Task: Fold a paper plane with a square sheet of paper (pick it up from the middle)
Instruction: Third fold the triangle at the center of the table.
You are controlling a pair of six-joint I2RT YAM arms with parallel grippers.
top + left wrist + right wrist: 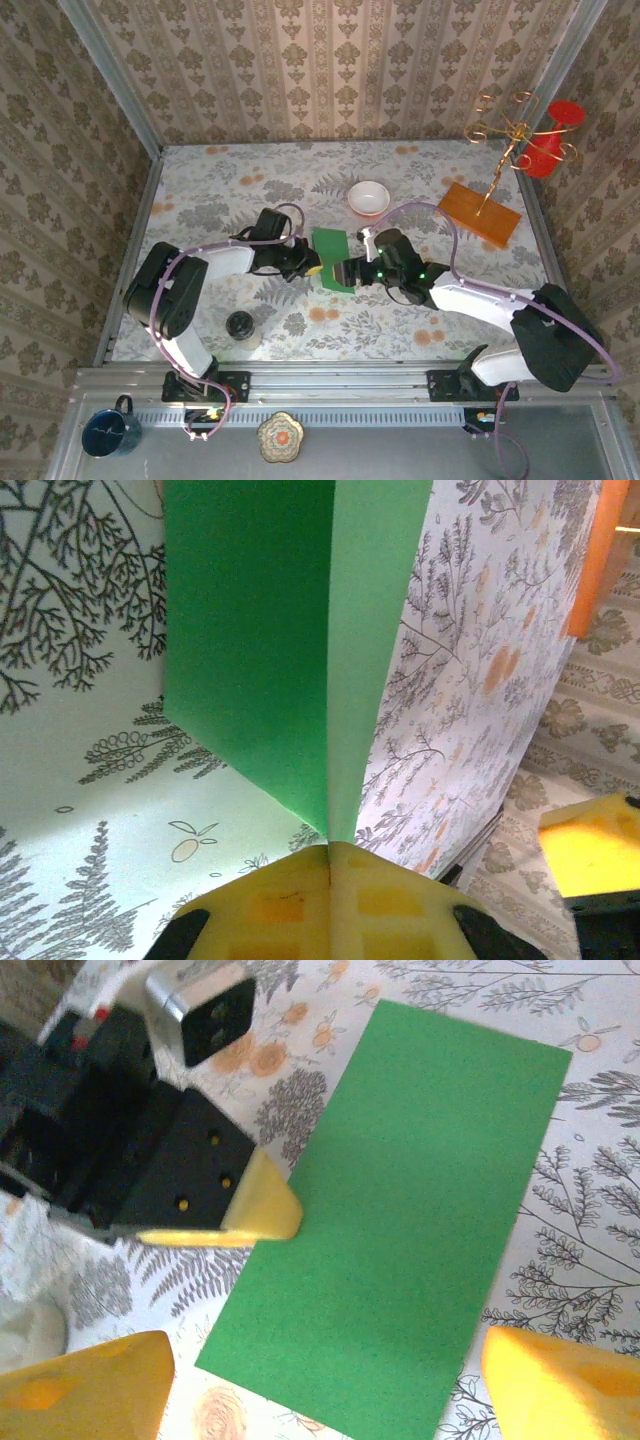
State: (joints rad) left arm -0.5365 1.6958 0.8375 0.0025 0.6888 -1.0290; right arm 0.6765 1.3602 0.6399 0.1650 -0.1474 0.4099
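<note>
Table [200,190]: covered with a floral cloth; walls with patterned paper around it.
Right arm [480,300]: reaches from the right toward the middle of the table; the right gripper [345,272] has its jaws wide apart and grips nothing; in the right wrist view its yellow fingertips [90,1390] stand at either side of one short end of the paper.
Left arm [190,275]: reaches from the left toward the middle; the left gripper [312,268] is closed, its yellow pads [300,900] pinching the edge of the paper.
Green paper [330,255]: in the middle of the table, between the two grippers; folded to a rectangle; held at one long side by the left gripper.
Wooden board [480,213]: far right, well apart from the paper.
White bowl [369,197]: just behind the paper, apart from it.
Dark jar [240,325]: near the left arm, at the near side.
</note>
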